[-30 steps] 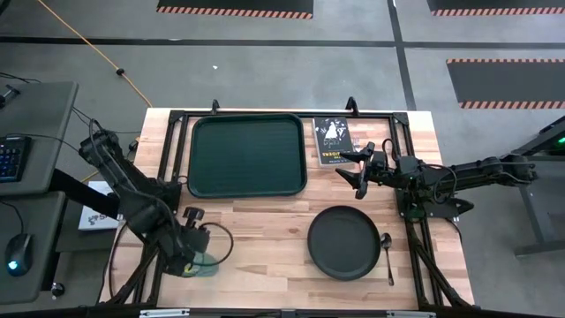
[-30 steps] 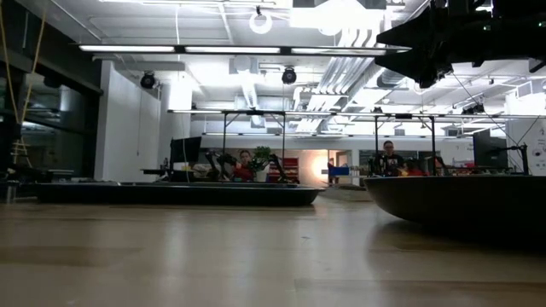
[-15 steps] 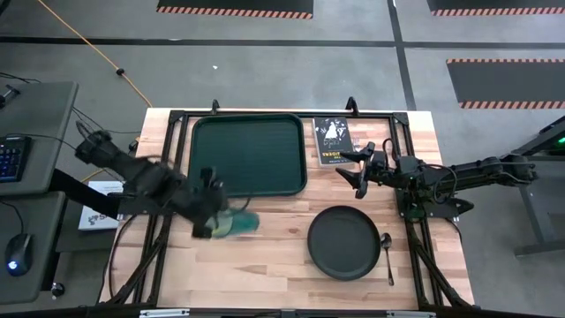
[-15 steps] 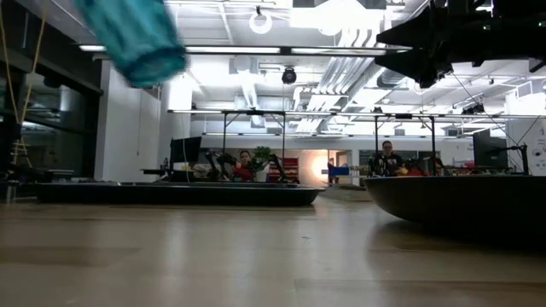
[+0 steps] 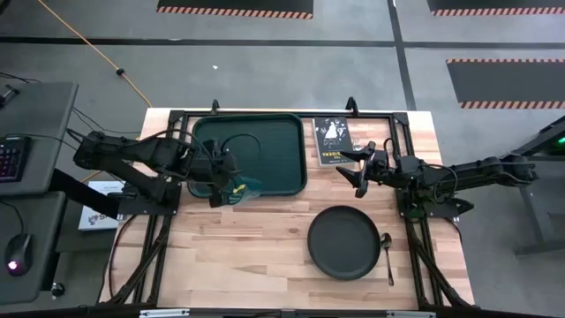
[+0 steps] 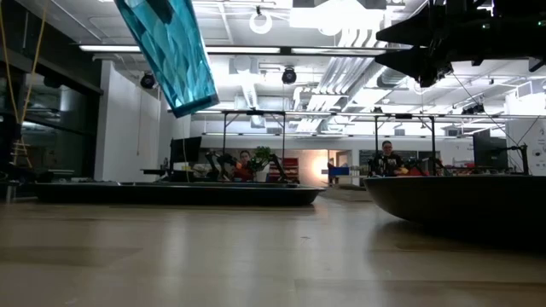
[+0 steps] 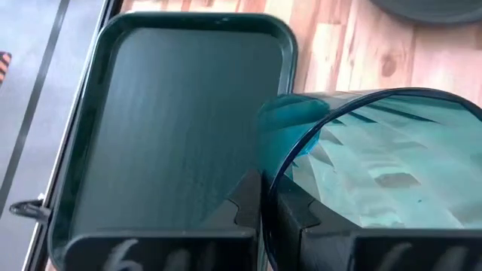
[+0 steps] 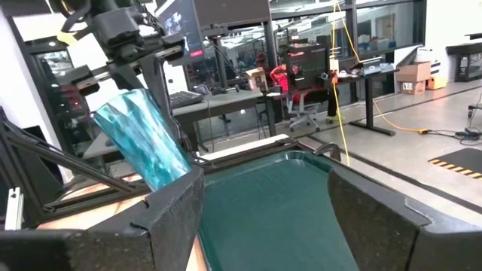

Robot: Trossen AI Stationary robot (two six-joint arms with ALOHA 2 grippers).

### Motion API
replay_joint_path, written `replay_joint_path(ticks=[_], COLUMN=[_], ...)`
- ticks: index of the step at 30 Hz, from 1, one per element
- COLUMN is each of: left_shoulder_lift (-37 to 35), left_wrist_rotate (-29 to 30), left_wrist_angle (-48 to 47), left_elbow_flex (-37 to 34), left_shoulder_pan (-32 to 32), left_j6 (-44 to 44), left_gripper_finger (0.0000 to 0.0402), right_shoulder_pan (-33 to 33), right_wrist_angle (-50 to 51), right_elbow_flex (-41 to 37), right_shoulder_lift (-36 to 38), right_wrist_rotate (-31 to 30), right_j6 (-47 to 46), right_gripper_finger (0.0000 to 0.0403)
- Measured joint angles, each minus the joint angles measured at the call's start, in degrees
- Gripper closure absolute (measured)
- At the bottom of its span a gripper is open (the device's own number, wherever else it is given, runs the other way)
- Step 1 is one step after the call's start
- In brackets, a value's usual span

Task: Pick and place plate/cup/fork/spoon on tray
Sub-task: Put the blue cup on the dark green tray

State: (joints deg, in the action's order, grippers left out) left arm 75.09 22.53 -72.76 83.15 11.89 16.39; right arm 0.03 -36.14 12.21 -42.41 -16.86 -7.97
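Cup (image 5: 244,188) is now in the air, held tilted by the left gripper (image 5: 222,179) at the near edge of the tray (image 5: 249,155). 1 second ago the left arm was low at the near left corner of the table (image 5: 265,265), closing on the cup there; half a second ago it was already lifted and travelling over the wood. So the pick is done and the carry is almost finished. What remains, I judge, is to bring the cup fully over the tray, turn it upright and lower it.

In the left wrist view the 2 fingers (image 7: 245,203) pinch the cup's wall near its open mouth, and the tray floor lies free just beyond. In the low view the cup hangs high, slanted, well above the table.

The right gripper (image 5: 360,171) waits with fingers spread, hovering beside the black book (image 5: 332,140), and has not moved. The plate (image 5: 344,242) and the spoon (image 5: 387,254) lie on the wood at the near right, well apart from the tray. I cannot find the fork. Nothing stands between the cup and the tray; only the low rim must be cleared.
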Motion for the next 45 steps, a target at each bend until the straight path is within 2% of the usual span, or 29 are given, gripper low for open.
replay_joint_path(ticks=[33, 45], left_shoulder_lift=[0.0, 0.0], left_wrist_rotate=[-3.23, -6.92], left_wrist_angle=[-1.48, -8.81], left_elbow_flex=[0.0, 0.0], left_shoulder_pan=[-0.25, -2.62], left_j6=[3.54, 7.49], left_gripper_finger=[0.0401, 0.0401], right_shoulder_pan=[0.0, 0.0], right_wrist_angle=[-0.17, -0.57], right_elbow_flex=[0.0, 0.0], right_shoulder_lift=[0.0, 0.0], right_wrist_rotate=[0.17, 0.15], right_j6=[0.46, -0.95], right_gripper_finger=[0.0128, 0.0128])
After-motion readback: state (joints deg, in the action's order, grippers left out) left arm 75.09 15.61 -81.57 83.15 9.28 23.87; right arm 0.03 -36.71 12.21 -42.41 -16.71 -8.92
